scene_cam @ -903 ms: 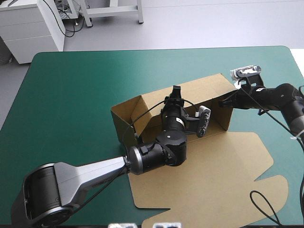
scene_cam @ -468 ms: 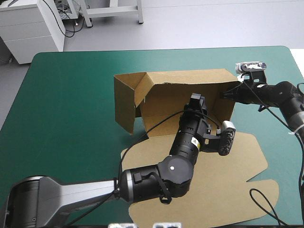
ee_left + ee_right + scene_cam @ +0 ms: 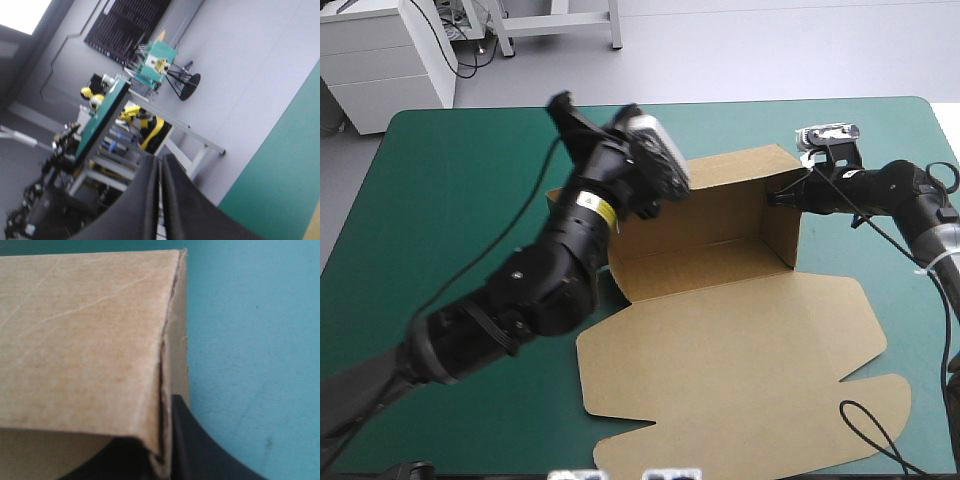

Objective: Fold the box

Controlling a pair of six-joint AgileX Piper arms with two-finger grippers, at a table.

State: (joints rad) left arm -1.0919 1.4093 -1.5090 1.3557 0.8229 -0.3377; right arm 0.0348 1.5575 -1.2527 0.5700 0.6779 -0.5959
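Brown board box (image 3: 730, 360), walls upright, corner seemingly pinched by right gripper (image 3: 162, 460).

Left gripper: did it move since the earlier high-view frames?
Yes. The left gripper has come out of the box and swung up toward the table's far left corner. It is shut, holding nothing.

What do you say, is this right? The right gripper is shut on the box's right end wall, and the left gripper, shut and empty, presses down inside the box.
Not quite. The left gripper is not inside the box: the high view shows it raised in the air near the box's left end. The rest holds: it is shut and empty, and the right gripper is shut on the right end wall.
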